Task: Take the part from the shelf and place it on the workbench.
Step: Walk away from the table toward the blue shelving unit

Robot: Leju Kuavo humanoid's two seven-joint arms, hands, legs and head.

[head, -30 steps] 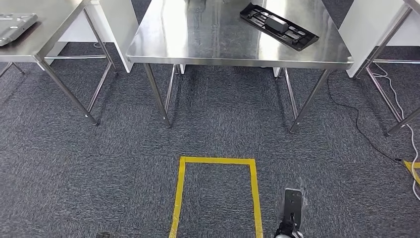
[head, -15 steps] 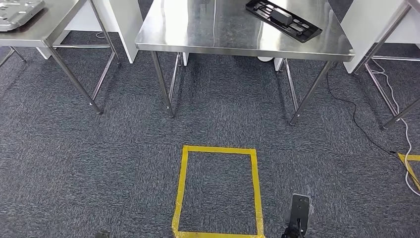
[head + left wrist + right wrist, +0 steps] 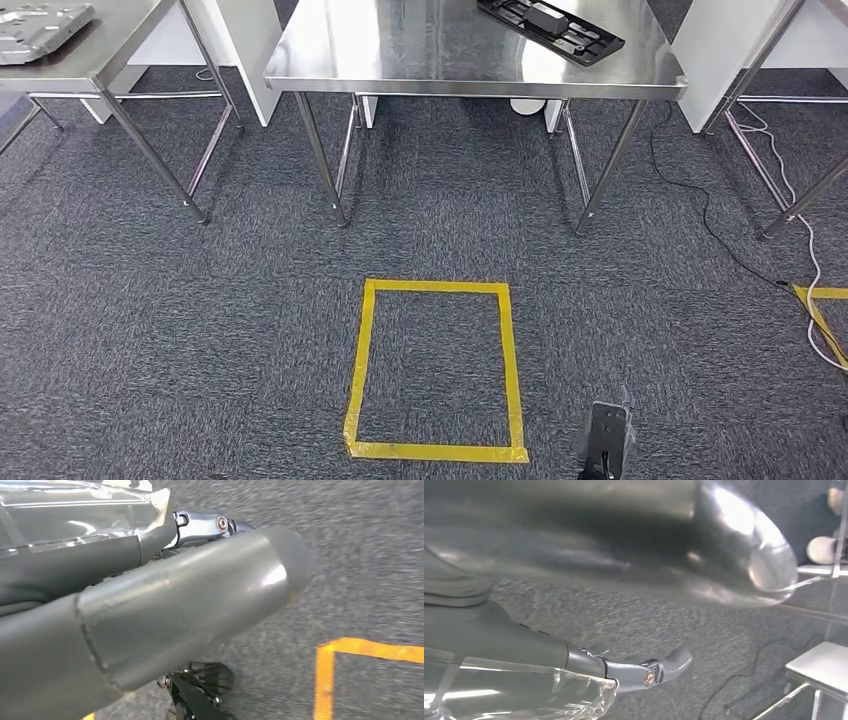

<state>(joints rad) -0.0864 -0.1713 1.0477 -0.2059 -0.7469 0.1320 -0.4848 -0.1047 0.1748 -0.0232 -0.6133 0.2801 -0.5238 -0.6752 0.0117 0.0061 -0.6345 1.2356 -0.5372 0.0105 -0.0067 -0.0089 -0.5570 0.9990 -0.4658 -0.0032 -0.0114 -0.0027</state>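
Black plastic is what the part (image 3: 551, 29) is made of: a long flat tray-like piece lying on the far right portion of the steel worktop (image 3: 400, 50), angled towards the right edge but resting wholly on the surface. Bare steel is left to the part's left, right up to the worktop's front rim. Four slim legs carry the worktop, and open carpet is seen between them. A second steel worktop (image 3: 110, 45) stands to the left, set apart by a gap, with a grey flat piece (image 3: 40, 18) lying on it at the picture's corner. White panels (image 3: 250, 50) are seen behind both. On the dark grey carpet (image 3: 200, 330) in front, a rectangle of yellow tape (image 3: 432, 370) is laid, well apart from the worktop legs, with open floor between. A black cable (image 3: 715, 235) trails across the carpet at the right.

The right hand (image 3: 644, 672) is seen in its wrist view above the carpet, with a finger stretched out; whether it is open or closed cannot be told. The left hand (image 3: 150, 605) is seen close in its wrist view, largely hidden by the thumb, so its state cannot be told either.
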